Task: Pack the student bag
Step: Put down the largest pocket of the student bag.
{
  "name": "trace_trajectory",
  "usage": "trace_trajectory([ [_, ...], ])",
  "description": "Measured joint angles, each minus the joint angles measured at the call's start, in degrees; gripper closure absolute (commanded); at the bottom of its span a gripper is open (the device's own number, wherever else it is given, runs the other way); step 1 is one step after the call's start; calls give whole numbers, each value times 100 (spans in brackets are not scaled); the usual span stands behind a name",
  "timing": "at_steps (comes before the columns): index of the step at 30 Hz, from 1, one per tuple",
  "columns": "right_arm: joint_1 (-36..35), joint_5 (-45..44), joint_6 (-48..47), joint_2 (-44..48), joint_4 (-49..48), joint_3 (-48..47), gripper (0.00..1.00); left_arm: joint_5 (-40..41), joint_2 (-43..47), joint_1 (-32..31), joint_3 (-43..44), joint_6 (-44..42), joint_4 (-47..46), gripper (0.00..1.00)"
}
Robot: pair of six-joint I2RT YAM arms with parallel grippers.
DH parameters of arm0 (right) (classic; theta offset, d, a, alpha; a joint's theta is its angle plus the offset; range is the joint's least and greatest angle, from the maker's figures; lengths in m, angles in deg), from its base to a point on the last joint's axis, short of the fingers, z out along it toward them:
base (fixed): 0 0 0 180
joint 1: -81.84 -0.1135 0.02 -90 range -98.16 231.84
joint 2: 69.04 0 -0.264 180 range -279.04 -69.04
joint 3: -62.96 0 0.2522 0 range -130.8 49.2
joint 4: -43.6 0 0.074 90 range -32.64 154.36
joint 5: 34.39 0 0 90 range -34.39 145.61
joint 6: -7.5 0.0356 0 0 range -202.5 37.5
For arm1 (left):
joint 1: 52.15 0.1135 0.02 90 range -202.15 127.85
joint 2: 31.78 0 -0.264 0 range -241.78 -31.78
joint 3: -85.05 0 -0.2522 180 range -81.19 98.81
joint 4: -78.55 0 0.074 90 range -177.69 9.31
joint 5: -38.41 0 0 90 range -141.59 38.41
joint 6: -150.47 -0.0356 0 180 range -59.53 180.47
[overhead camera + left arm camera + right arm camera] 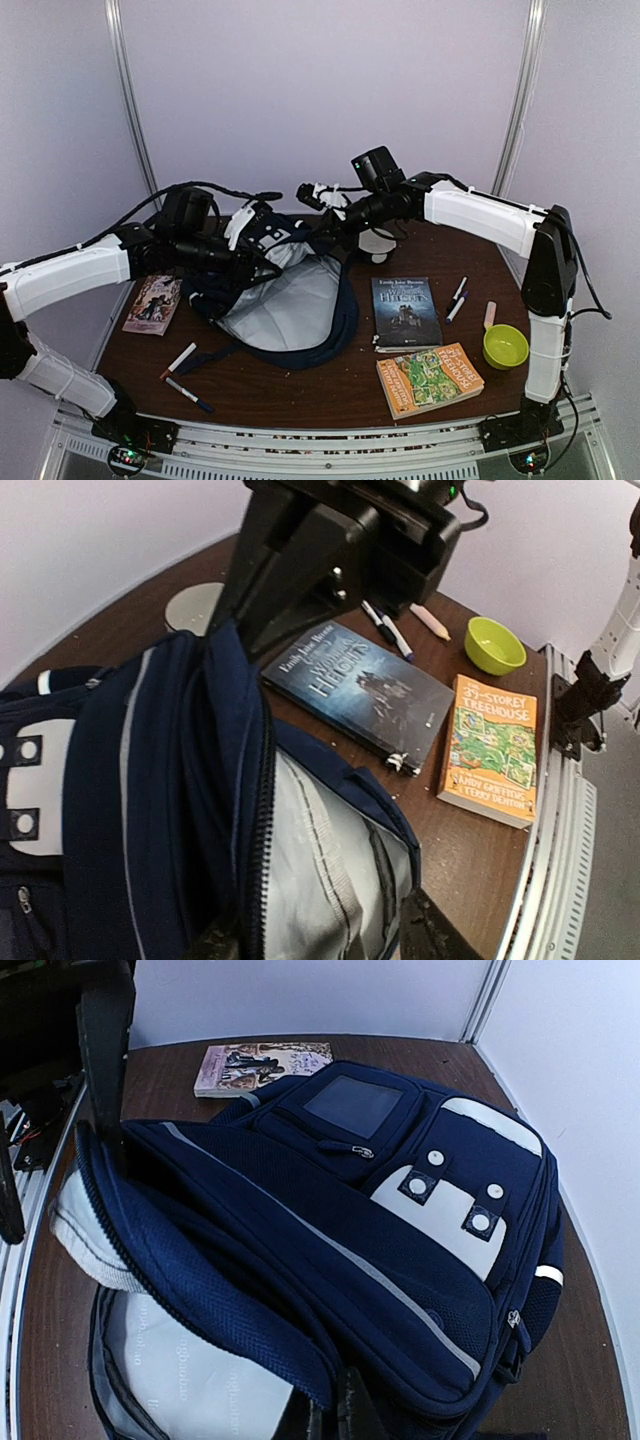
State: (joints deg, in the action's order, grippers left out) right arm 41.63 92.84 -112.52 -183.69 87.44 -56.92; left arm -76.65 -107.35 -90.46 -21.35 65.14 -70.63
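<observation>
The student bag [290,310] is a navy backpack lying at mid-left of the table, its main compartment unzipped and the grey lining showing. My left gripper [262,268] is open, and its fingers straddle the near rim of the opening in the left wrist view [320,945], with lining and zipper [260,810] between them. My right gripper [312,198] is shut on the bag's navy upper edge and holds it up. In the right wrist view [335,1415] the fingers pinch that fabric, and the bag's front [400,1210] shows its white patch.
A dark book [405,312], an orange book [428,378], a green bowl [505,345] and pens [457,300] lie to the right of the bag. A third book [153,303] and two markers [180,360] lie to its left. A white round object [377,245] stands to the right of the bag, by its back end.
</observation>
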Motion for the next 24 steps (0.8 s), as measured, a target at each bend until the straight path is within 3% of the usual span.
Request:
trace_trajectory([
  [7,0,0,-2,0,35,66,100,-590,-273,33,50,63,151,67],
  [12,-2,2,4,0,20,68,100,-658,-278,33,50,57,232,63],
  [18,-4,0,44,0,4,120,100,-481,-452,-2,66,-13,278,71],
  [19,-4,0,46,0,7,138,100,-433,-509,-11,70,-24,275,76],
  [21,-4,0,52,0,9,151,100,-315,-586,-31,70,-15,269,94],
  [24,-7,-2,76,0,-9,153,100,164,-599,-59,63,20,219,100],
])
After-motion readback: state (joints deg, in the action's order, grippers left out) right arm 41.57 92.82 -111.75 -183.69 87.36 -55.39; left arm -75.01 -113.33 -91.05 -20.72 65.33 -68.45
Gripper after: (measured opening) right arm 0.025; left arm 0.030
